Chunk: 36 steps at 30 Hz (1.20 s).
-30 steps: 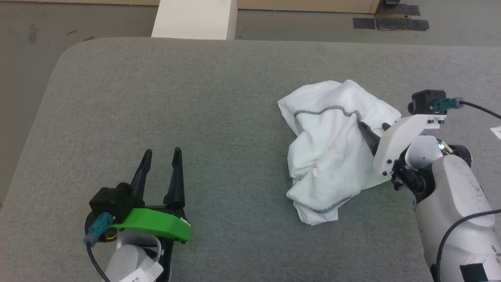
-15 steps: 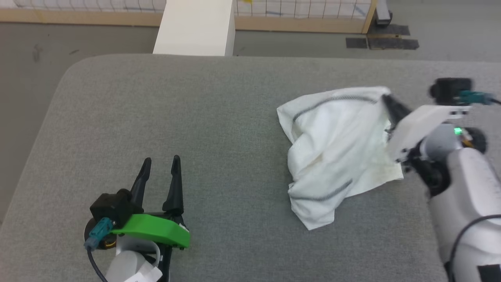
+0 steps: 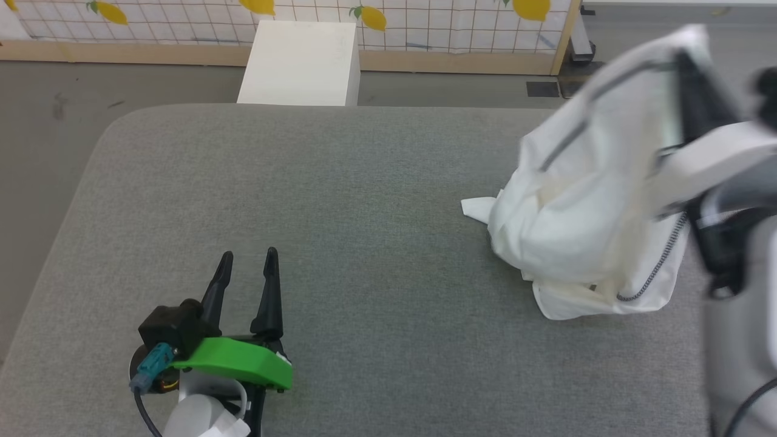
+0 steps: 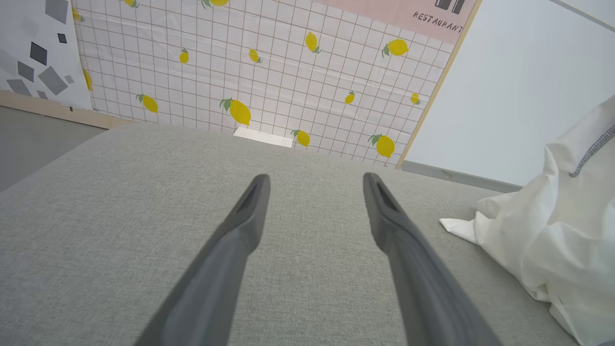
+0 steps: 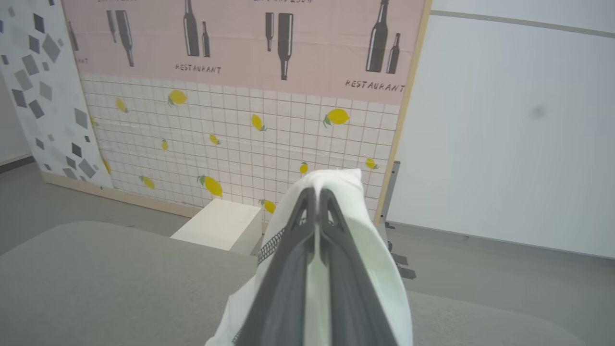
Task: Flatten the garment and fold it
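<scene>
The garment (image 3: 583, 212) is a white shirt with dark zigzag seams, bunched and hanging at the right of the grey table (image 3: 340, 200). Its top is lifted; its lower folds still rest on the table. My right gripper (image 3: 689, 60) is shut on the raised top fold. In the right wrist view its fingers (image 5: 288, 259) pinch white cloth (image 5: 360, 240) between them. My left gripper (image 3: 247, 258) stands open at the lower left, well apart from the shirt. The left wrist view has its spread fingers (image 4: 250, 216) over bare table, with the garment (image 4: 552, 230) off to the right.
A white box (image 3: 300, 60) stands on the floor just beyond the table's far edge. A lemon-patterned wall panel (image 3: 425, 18) runs behind it. The table's rounded far left corner (image 3: 121, 127) drops to grey floor.
My right gripper closed on the shirt and lifted it up and to the right, off its crumpled heap. The head camera tilted upward. The left gripper stayed still.
</scene>
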{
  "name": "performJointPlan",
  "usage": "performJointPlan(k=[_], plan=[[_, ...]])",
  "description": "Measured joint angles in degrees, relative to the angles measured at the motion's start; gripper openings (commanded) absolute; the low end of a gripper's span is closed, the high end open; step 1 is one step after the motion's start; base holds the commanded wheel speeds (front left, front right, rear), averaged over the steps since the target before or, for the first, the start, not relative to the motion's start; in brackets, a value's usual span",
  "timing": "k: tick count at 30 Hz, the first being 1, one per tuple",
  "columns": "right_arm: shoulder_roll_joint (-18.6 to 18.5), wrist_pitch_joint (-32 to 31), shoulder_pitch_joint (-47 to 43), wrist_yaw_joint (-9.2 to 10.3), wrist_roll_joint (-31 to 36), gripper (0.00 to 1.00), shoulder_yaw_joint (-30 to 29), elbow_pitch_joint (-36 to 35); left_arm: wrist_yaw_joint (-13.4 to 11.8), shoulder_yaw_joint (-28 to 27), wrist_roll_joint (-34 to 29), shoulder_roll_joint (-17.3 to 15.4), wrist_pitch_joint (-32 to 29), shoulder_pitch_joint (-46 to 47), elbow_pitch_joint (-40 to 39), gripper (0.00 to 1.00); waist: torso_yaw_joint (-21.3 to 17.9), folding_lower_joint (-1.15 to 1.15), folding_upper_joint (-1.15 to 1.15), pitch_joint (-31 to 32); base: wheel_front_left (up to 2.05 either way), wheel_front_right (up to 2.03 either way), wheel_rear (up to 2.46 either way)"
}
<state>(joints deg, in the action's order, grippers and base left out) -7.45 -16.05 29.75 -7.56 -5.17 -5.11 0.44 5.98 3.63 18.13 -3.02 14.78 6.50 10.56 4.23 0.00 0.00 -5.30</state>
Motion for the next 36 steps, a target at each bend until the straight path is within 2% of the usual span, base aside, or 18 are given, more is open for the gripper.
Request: performJointPlan(k=[6, 9, 12, 13, 14, 19, 23, 27, 32, 36], plan=[[3.00, -8.06, -7.32, -0.01, -5.99, 0.00, 19.24, -5.50, 0.00, -0.18, 0.00, 0.01, 0.00, -0.04, 0.18, 1.00, 0.97, 0.00, 0.00, 0.04, 0.00, 0.00, 0.00], [3.53, -11.16, -12.79, -0.01, -8.28, 0.00, 26.31, -4.55, 0.00, -0.10, 0.01, 0.01, 0.00, -0.04, 0.18, 1.00, 1.41, 0.00, 0.00, -0.16, 0.00, 0.00, 0.00], [3.65, -13.62, -18.02, -0.01, -9.53, 0.00, 31.37, -0.43, 0.00, 0.19, 0.02, 0.01, 0.00, -0.03, 0.15, 1.00, 1.73, 0.00, 0.00, -0.46, 0.00, 0.00, 0.00], [3.59, -13.91, -19.56, -0.01, -9.90, 0.47, 32.76, 0.90, 0.00, 0.32, 0.04, 0.01, 0.00, -0.03, 0.13, 1.00, 1.82, 0.00, 0.00, -0.55, 0.00, 0.00, 0.00], [3.44, -13.90, -20.50, -0.01, -9.99, 1.00, 33.74, 1.74, -0.01, 0.40, 0.09, 0.01, 0.00, -0.03, 0.12, 1.00, 1.87, 0.00, 0.00, -0.63, 0.00, 0.00, 0.00], [2.87, -11.96, -22.96, -0.01, -12.43, 1.00, 35.21, 2.27, -0.02, 0.29, 0.09, 0.01, 0.00, -0.04, 0.11, 1.00, 1.53, 0.00, 0.00, -0.68, 0.00, 0.00, 0.00], [3.11, -4.70, -24.32, -0.01, -12.23, 1.00, 27.67, -1.57, -0.07, 0.15, 0.09, 0.01, 0.00, -0.21, 0.11, 1.00, 0.53, 0.00, 0.00, -0.49, 0.00, 0.00, 0.00], [3.88, 2.85, -26.09, -0.01, -8.77, 1.00, 17.96, -5.31, -0.04, 0.92, -0.29, 0.01, 0.00, -0.31, 0.18, 1.00, -0.83, 0.00, 0.00, -0.25, 0.00, 0.00, 0.00], [4.33, 9.40, -28.99, -0.01, -4.97, 1.00, 7.56, -6.59, 0.59, 6.83, -2.78, -0.01, -0.74, 0.74, 1.42, 1.00, -3.20, 0.00, 0.00, -0.19, 0.00, 0.00, 0.00], [4.37, 12.41, -30.21, -0.01, -5.09, 1.00, 3.30, -6.01, 1.02, 11.62, -3.07, 0.12, -4.41, 5.12, 4.02, 1.00, -5.28, 0.00, 0.00, -0.46, 0.00, 0.00, 0.00]])
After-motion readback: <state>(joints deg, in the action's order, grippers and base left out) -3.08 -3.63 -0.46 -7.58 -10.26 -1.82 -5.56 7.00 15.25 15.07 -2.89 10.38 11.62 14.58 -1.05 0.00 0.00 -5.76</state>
